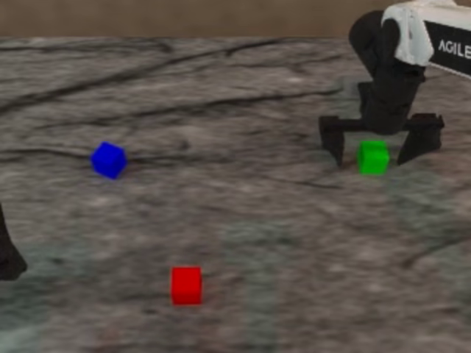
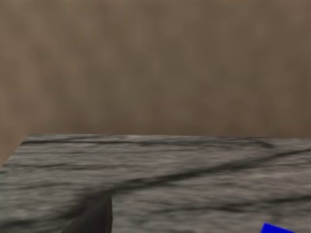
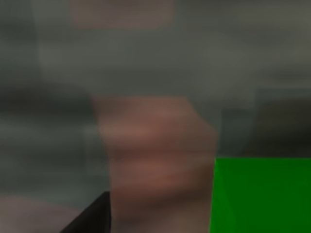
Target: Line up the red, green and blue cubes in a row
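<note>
The right gripper (image 1: pixel 380 151) hangs wide open astride the small bright green solid cube (image 1: pixel 373 157) at the grey veined bench's (image 1: pixel 243 220) right side, empty so far, and that rigid, light-looking block wants pinching across its flat opposite faces.

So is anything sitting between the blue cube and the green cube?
No. In the top view, only bare table lies between the blue cube and the green cube.

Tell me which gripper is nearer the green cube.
Right. The right gripper is open and straddles the green cube, one finger on either side. The left arm sits at the table's left edge, far from it.
</note>
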### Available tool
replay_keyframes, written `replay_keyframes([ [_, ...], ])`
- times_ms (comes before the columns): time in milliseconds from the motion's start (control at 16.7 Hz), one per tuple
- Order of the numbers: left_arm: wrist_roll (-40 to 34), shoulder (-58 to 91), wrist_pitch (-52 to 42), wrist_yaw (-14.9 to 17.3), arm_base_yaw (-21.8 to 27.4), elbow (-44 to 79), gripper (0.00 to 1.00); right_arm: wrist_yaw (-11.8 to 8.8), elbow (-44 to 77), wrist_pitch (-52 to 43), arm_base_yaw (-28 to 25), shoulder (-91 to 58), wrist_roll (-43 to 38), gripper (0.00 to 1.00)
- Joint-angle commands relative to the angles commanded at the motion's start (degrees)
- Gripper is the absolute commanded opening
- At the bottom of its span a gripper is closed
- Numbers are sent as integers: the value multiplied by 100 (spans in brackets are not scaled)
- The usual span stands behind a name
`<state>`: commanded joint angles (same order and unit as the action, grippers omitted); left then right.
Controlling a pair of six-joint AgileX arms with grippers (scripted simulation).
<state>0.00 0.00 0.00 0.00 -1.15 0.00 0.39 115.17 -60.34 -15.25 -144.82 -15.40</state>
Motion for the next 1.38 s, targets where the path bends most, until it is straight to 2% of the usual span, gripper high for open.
replay_keyframes([
  [120, 0, 0, 0, 0, 0, 0, 100, 0, 0, 0, 0, 0, 0, 100],
  [900, 0, 0, 0, 0, 0, 0, 100, 0, 0, 0, 0, 0, 0, 2],
  [1380, 0, 0, 0, 0, 0, 0, 100, 0, 0, 0, 0, 0, 0, 0],
])
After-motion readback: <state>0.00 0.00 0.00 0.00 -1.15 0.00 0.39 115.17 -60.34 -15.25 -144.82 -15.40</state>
